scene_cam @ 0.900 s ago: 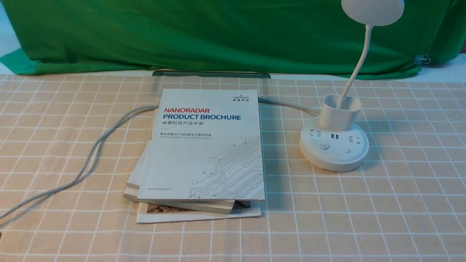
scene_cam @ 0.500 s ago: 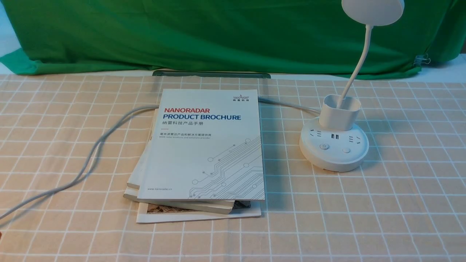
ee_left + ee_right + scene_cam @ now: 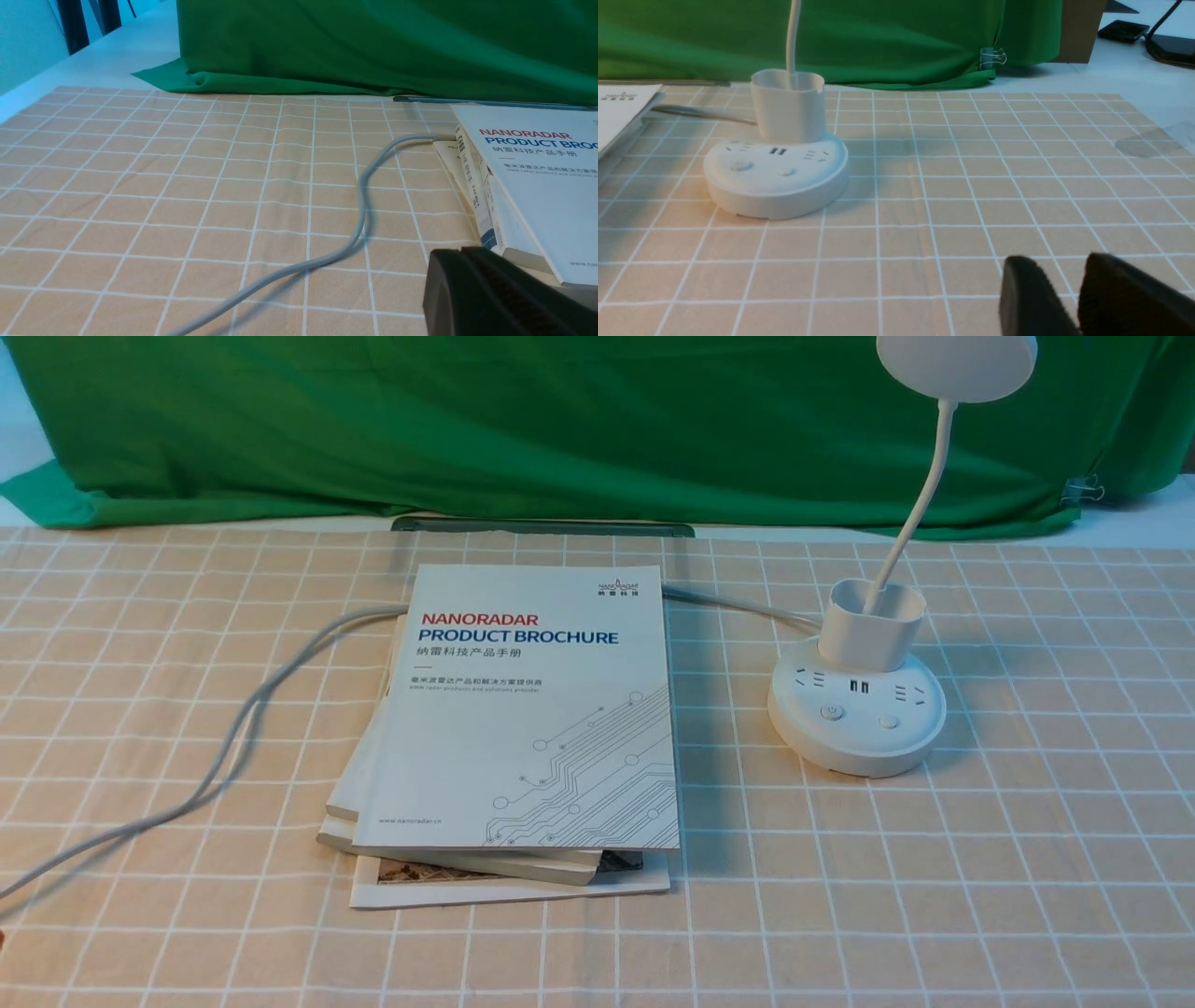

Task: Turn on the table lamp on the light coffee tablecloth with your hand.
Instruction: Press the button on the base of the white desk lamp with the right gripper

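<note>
Standing on the light coffee tablecloth (image 3: 1027, 859), the table lamp (image 3: 856, 714) is sitting right of a brochure stack (image 3: 532, 709).
Its two buttons are facing the robot, and a grey cord (image 3: 233, 737) is trailing leftward. The right gripper (image 3: 1069, 268) is hovering low, apart from the base, jaws slightly parted and empty. The left gripper (image 3: 462, 254) is hovering beside the stack, jaws pressed together.

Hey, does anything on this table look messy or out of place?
The stack of brochures is untidy: the lower booklets stick out crookedly at its left and near edges. The grey cable of the table lamp disappears under that stack. Nothing looks spilled or damaged.
</note>
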`<state>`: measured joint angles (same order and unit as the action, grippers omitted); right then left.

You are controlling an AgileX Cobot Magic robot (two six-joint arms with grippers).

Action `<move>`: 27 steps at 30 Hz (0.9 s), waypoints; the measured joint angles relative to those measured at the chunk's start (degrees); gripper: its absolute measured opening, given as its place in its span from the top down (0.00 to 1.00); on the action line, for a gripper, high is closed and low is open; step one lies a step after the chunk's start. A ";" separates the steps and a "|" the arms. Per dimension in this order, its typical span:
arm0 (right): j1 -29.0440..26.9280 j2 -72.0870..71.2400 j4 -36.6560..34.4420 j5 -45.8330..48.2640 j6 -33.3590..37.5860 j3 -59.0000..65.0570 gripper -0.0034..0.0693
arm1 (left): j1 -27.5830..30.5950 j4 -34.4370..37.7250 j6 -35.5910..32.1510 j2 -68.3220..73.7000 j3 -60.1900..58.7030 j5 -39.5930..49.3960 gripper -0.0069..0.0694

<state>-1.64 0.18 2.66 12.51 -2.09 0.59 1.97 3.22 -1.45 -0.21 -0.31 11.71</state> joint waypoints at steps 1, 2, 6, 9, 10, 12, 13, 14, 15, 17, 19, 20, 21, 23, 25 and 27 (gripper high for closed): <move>0.00 0.00 0.00 0.00 0.00 0.00 0.62 | 0.00 0.00 0.00 0.00 0.00 0.00 0.88; 0.00 0.00 0.00 0.00 0.00 0.00 0.62 | 0.00 0.00 0.00 0.00 0.00 0.00 0.88; 0.00 0.00 0.00 0.00 0.00 0.00 0.62 | 0.00 0.00 0.00 0.00 0.00 0.00 0.88; 0.00 0.00 0.00 0.00 0.00 0.00 0.62 | 0.00 0.00 0.00 0.00 0.00 0.00 0.88; 0.00 0.00 0.00 0.00 0.00 0.00 0.62 | 0.00 0.00 0.00 0.00 0.00 0.00 0.88; 0.00 0.00 0.00 0.00 0.00 0.00 0.62 | 0.00 0.00 0.00 0.00 0.00 0.00 0.88; 0.00 0.00 0.00 0.00 0.00 0.00 0.62 | 0.00 0.00 0.00 0.00 0.00 0.00 0.88; 0.00 0.00 0.00 0.00 0.00 0.00 0.62 | 0.00 0.00 0.00 0.00 0.00 0.00 0.88; 0.00 0.00 0.00 0.00 0.00 0.00 0.62 | 0.00 0.00 0.00 0.00 0.00 0.00 0.88; 0.00 0.00 0.00 0.00 0.00 0.00 0.62 | 0.00 0.00 0.00 0.00 0.00 0.06 0.88; 0.00 0.00 0.00 0.00 0.00 0.00 0.62 | 0.00 0.00 -0.01 0.00 0.00 0.47 0.88; 0.00 0.00 0.00 0.00 0.00 0.00 0.62 | 0.00 0.00 -0.01 0.00 0.00 0.74 0.88; 0.00 0.00 0.00 0.00 0.00 0.00 0.62 | 0.00 0.00 -0.01 0.00 0.00 0.94 0.88; 0.00 0.00 0.00 0.00 0.00 0.00 0.62 | 0.00 0.00 -0.01 0.00 0.00 0.95 0.88; 0.00 0.00 0.00 0.00 -0.07 0.00 0.62 | 0.00 0.00 -0.01 0.00 0.00 0.95 0.88; 0.00 0.00 -0.06 0.00 -3.60 0.00 0.62 | 0.00 0.00 -0.01 0.00 0.00 0.95 0.88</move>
<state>-1.64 0.18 2.61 12.51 -5.69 0.59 1.97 3.22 -1.46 -0.21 -0.31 12.66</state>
